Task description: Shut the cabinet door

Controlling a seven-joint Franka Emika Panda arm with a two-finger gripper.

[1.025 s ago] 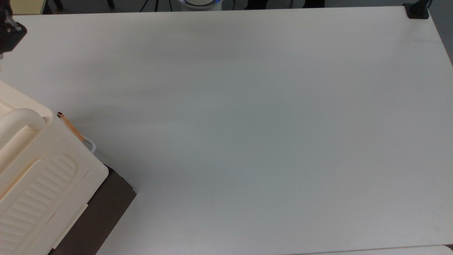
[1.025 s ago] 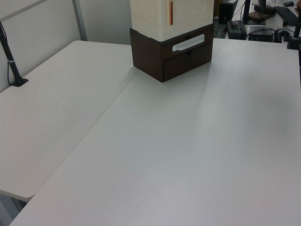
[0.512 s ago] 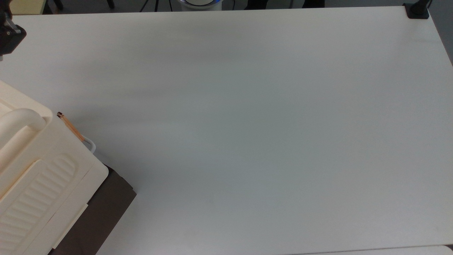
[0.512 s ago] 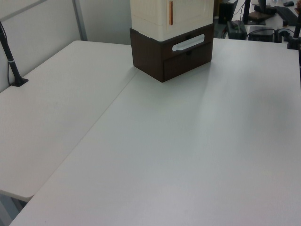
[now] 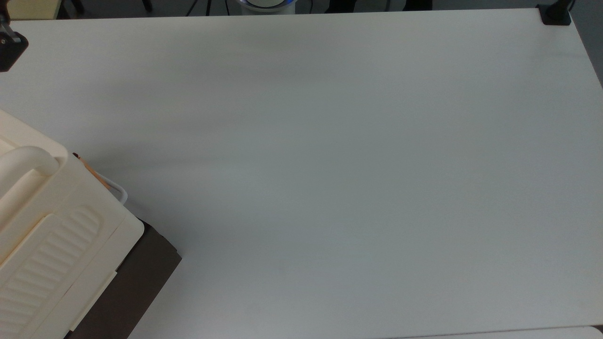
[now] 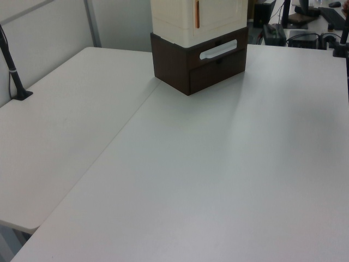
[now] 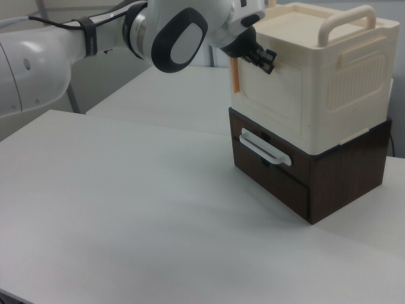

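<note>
One arm [image 7: 76, 44] reaches in from the right view's left, crossing above the bare white table [image 7: 126, 209] so that nothing stands between it and the work. At its end, the pincer [image 7: 258, 56] sits high against the cabinet door [image 7: 269, 101], about midway across its width and well to the right of the tan edge [image 7: 235, 76]. I take that spot as deliberate, since it lies some way from the hinge side and a push there can still turn the panel. The pincer is shut, and I see nothing in its hold; it seems to be used as a pusher, not a grabber. The door itself lies nearly flat against the front of the cabinet [image 7: 342, 82], with only its tan strip showing at the corner, so I judge the swing close to finished and perhaps a last press needed to seat it. Further right, the cream body carries a thick tube handle [image 7: 348, 19] on top and a ribbed panel [image 7: 361, 69] on its side. It rests on a dark brown base [image 7: 345, 171] whose drawer has a white pull [image 7: 266, 147]. That heavy base probably keeps the unit from sliding while I push, though a hard shove up high could rock it.
</note>
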